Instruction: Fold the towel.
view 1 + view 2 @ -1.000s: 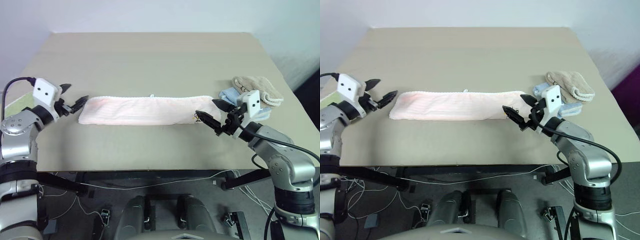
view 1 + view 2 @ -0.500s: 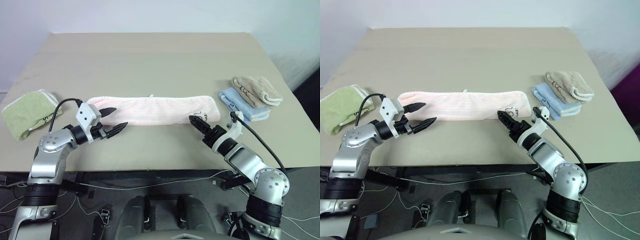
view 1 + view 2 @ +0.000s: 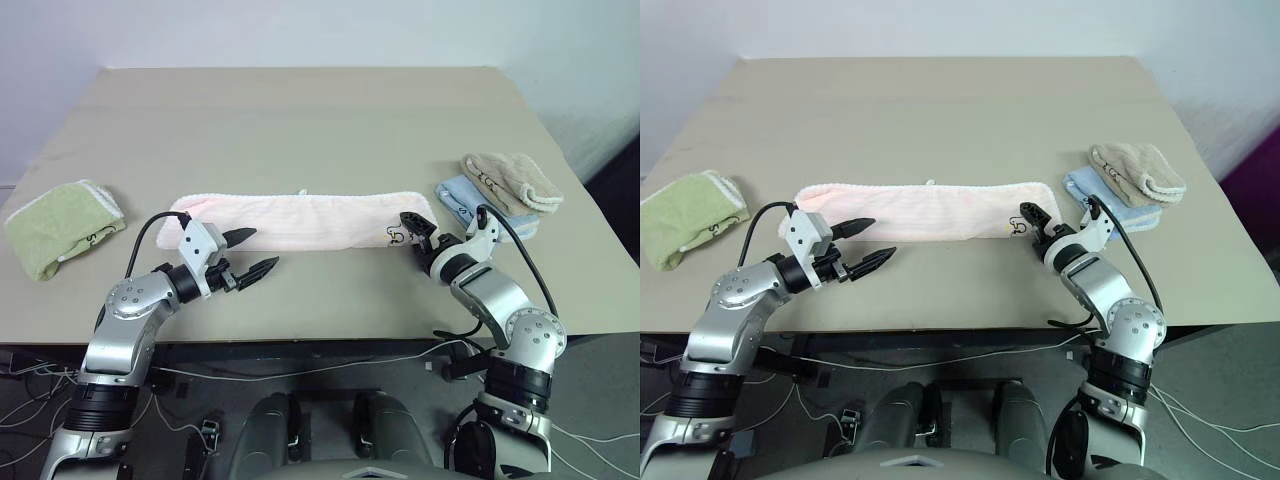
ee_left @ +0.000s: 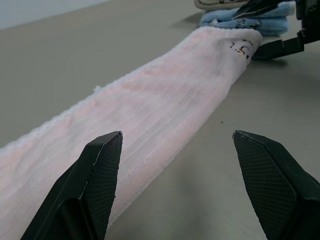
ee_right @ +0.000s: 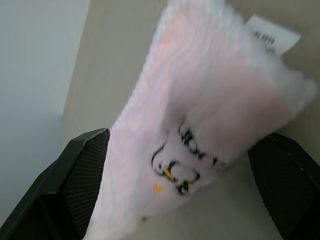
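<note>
Spread wide, left gripper point(image 3: 250, 253) at the near left stretch of the towel point(image 3: 305, 220), ready to pinch. Right gripper point(image 3: 416, 231) gaping too, embroidered corner just ahead between its fingers, lined up for lifting.

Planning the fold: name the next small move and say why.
Probably ease the right claw forward and shut it on the towel's near right corner. Its fingers stand open on either side of that embroidered end, gripping nothing. The left claw, also open, sits just short of the towel's near edge.
</note>
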Available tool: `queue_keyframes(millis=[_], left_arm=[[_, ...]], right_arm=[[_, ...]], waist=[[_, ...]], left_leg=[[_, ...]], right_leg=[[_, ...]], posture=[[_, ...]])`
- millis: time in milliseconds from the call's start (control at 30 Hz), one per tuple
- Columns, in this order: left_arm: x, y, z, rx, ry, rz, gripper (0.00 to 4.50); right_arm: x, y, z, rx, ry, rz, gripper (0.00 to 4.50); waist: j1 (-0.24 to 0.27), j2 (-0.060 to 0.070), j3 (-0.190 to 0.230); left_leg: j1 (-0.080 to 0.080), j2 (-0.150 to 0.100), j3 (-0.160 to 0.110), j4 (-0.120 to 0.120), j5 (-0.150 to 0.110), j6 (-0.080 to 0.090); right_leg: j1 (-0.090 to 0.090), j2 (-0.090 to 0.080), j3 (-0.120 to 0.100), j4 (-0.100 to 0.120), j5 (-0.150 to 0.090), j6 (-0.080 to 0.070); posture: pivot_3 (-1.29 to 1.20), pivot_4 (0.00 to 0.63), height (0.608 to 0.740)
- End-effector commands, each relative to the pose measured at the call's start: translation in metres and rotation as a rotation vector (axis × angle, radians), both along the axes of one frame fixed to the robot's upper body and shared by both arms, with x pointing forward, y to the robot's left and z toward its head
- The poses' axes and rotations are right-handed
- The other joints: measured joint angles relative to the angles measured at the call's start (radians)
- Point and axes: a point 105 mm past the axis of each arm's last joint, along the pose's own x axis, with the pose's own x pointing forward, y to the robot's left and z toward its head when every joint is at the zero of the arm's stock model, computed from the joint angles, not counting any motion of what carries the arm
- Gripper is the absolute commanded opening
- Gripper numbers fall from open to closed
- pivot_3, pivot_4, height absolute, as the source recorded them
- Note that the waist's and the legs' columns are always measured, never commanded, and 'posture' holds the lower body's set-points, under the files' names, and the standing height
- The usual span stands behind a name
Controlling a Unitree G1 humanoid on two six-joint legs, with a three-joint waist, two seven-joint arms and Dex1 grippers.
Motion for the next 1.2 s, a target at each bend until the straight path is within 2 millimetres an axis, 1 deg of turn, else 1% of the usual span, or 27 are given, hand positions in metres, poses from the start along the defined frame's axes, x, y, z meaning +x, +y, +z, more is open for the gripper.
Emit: queue_keyframes(millis=[33, 100, 200, 333, 367, 500, 567, 600, 667, 767, 867, 933, 1000, 1033, 1133, 1200], left_arm=[[-0.002, -0.005, 0.013, -0.023, -0.053, -0.012, 3.69], [-0.002, -0.006, 0.013, -0.026, -0.055, -0.011, 3.69], [-0.002, -0.007, 0.013, -0.029, -0.059, -0.009, 3.69], [-0.002, -0.008, 0.011, -0.035, -0.061, 0.000, 3.69], [-0.003, -0.008, 0.011, -0.035, -0.061, 0.001, 3.69], [-0.003, -0.010, 0.009, -0.041, -0.063, 0.007, 3.69], [-0.003, -0.011, 0.009, -0.045, -0.063, 0.011, 3.69], [-0.003, -0.011, 0.008, -0.046, -0.064, 0.014, 3.69], [-0.004, -0.010, 0.007, -0.049, -0.062, 0.020, 3.69], [-0.004, -0.010, 0.007, -0.050, -0.059, 0.026, 3.69], [-0.004, -0.009, 0.007, -0.051, -0.058, 0.028, 3.69], [-0.004, -0.009, 0.006, -0.051, -0.056, 0.027, 3.69], [-0.004, -0.009, 0.006, -0.050, -0.053, 0.026, 3.69], [-0.004, -0.009, 0.005, -0.050, -0.051, 0.025, 3.69], [-0.003, -0.012, 0.005, -0.051, -0.051, 0.018, 3.69], [-0.003, -0.012, 0.006, -0.052, -0.051, 0.017, 3.69]], right_arm=[[0.011, -0.018, -0.005, -0.011, 0.031, -0.107, 4.47], [0.015, -0.018, -0.006, -0.003, 0.039, -0.126, 4.47], [0.018, -0.018, -0.004, 0.005, 0.032, -0.133, 3.88], [0.020, -0.023, -0.004, 0.012, 0.024, -0.149, 2.56], [0.020, -0.025, -0.005, 0.012, 0.024, -0.154, 2.13], [0.022, -0.034, -0.006, 0.010, 0.022, -0.176, 0.78], [0.022, -0.038, -0.002, 0.015, 0.002, -0.178, 0.12], [0.021, -0.042, 0.001, 0.014, -0.012, -0.181, 0.02], [0.021, -0.049, 0.005, 0.000, -0.032, -0.191, 0.02], [0.019, -0.068, 0.017, -0.053, -0.079, -0.212, 0.02], [0.018, -0.087, 0.042, -0.139, -0.162, -0.217, 0.02], [0.017, -0.089, 0.062, -0.237, -0.229, -0.180, 0.02], [0.016, -0.082, 0.077, -0.355, -0.288, -0.110, 0.02], [0.016, -0.073, 0.084, -0.438, -0.322, -0.057, 0.02], [0.011, -0.032, 0.096, -0.678, -0.422, 0.155, 0.02], [0.005, -0.006, 0.096, -0.804, -0.481, 0.286, 0.02]], waist=[[0.000, 0.000, 0.000], [0.001, 0.000, 0.000], [0.001, 0.000, 0.000], [0.000, 0.000, 0.000], [0.000, 0.000, 0.000], [0.000, 0.000, 0.000], [0.002, 0.000, 0.000], [0.003, 0.000, 0.000], [0.005, 0.000, 0.000], [0.005, 0.001, 0.000], [0.001, 0.002, 0.001], [0.000, 0.002, 0.001], [0.000, 0.003, 0.001], [-0.002, 0.003, 0.002], [-0.005, 0.004, 0.002], [-0.004, 0.004, 0.002]], left_leg=[[0.000, 0.000, 0.000, 0.000, 0.000, 0.000], [0.000, 0.000, 0.000, 0.000, 0.000, 0.000], [0.000, 0.000, 0.000, 0.000, 0.000, 0.000], [0.000, 0.000, 0.000, 0.000, 0.000, 0.000], [0.000, 0.000, 0.000, 0.000, 0.000, 0.000], [0.000, 0.000, 0.000, 0.000, 0.000, 0.000], [0.000, 0.000, 0.000, 0.000, 0.000, 0.000], [0.000, 0.000, 0.000, 0.000, 0.000, 0.000], [-0.001, 0.000, 0.000, 0.000, 0.000, 0.000], [-0.001, 0.000, 0.000, 0.000, -0.001, 0.001], [-0.002, -0.001, 0.000, 0.000, -0.001, 0.002], [-0.002, 0.000, 0.001, -0.001, -0.001, 0.002], [-0.002, 0.000, 0.001, -0.001, -0.001, 0.002], [-0.002, 0.000, 0.001, -0.001, -0.001, 0.002], [-0.002, 0.001, 0.001, -0.001, -0.001, 0.002], [-0.002, 0.001, 0.001, -0.001, -0.001, 0.002]], right_leg=[[0.000, 0.000, 0.000, 0.000, 0.000, 0.000], [0.000, 0.000, 0.000, 0.000, 0.000, 0.000], [0.000, 0.000, 0.000, 0.000, 0.000, 0.000], [0.000, 0.000, 0.000, 0.000, 0.000, 0.000], [0.000, 0.000, 0.000, 0.000, 0.000, 0.000], [0.000, 0.000, 0.000, 0.000, 0.000, 0.000], [0.000, 0.000, 0.000, 0.000, 0.000, 0.000], [0.000, 0.000, 0.000, 0.000, 0.000, 0.000], [0.000, -0.001, 0.000, -0.001, 0.000, 0.000], [0.000, -0.001, 0.000, -0.001, 0.000, 0.000], [-0.001, -0.002, 0.000, -0.001, 0.000, 0.000], [-0.001, -0.002, 0.000, -0.001, 0.000, 0.000], [-0.002, -0.002, 0.000, -0.001, 0.000, 0.000], [-0.002, -0.002, 0.000, -0.001, 0.000, 0.000], [-0.002, -0.002, 0.001, -0.002, 0.000, 0.000], [-0.003, -0.002, 0.001, -0.002, 0.000, 0.000]], posture=[[0.00, 0.150, 0.740], [0.00, 0.150, 0.740], [0.00, 0.150, 0.740], [0.00, 0.150, 0.740], [0.00, 0.150, 0.740], [0.00, 0.150, 0.740], [0.00, 0.150, 0.740], [0.00, 0.150, 0.740], [0.00, 0.150, 0.740], [0.00, 0.150, 0.740], [0.00, 0.150, 0.740], [0.00, 0.150, 0.740], [0.00, 0.150, 0.740], [0.00, 0.150, 0.740], [0.00, 0.150, 0.740], [0.00, 0.150, 0.740]])
